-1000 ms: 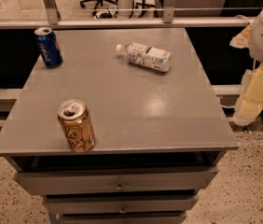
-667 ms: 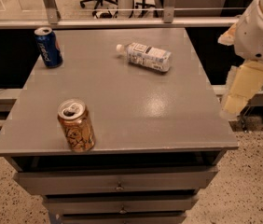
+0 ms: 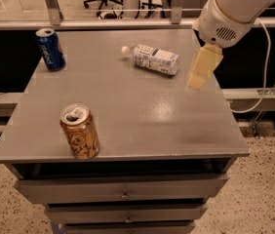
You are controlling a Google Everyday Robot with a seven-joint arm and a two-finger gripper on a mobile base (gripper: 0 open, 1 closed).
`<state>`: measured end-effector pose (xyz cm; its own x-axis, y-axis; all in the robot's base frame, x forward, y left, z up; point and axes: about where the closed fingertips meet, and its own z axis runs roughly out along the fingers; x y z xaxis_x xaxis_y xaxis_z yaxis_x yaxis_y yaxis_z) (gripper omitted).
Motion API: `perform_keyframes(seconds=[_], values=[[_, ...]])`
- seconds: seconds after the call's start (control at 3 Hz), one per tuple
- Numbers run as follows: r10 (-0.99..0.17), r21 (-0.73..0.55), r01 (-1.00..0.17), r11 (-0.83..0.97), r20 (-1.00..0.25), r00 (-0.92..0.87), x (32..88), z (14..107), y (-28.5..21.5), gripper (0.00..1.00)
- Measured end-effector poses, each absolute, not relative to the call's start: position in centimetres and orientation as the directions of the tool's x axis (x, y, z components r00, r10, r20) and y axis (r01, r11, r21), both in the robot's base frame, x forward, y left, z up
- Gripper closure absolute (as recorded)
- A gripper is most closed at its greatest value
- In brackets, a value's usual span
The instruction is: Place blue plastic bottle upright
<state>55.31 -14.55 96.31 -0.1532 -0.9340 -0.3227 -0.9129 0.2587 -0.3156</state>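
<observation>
The job is under way. The blue plastic bottle (image 3: 152,60) lies on its side near the back middle of the gray cabinet (image 3: 142,121) top, with its white cap on. The gripper (image 3: 203,68) hangs in the air over the cabinet's right side, near the bottle but not touching it. It holds nothing. I cannot tell if it is spread wide or pressed together.

It has to grab the bottle and stand it up.

A gold can (image 3: 80,131) stands at the cabinet's front left, its top popped. A blue Pepsi can (image 3: 50,48) stands at the back left corner. I cannot see inside any of them.
</observation>
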Motion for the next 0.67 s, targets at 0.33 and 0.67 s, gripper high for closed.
perform_keyframes(seconds=[0.33, 0.67], values=[[-0.934, -0.316, -0.913, 0.259, -0.323, -0.153, 55.3, 96.3, -14.5, 0.00], [-0.923, -0.320, -0.909, 0.267, -0.355, -0.146, 56.3, 96.1, -13.8, 0.00]])
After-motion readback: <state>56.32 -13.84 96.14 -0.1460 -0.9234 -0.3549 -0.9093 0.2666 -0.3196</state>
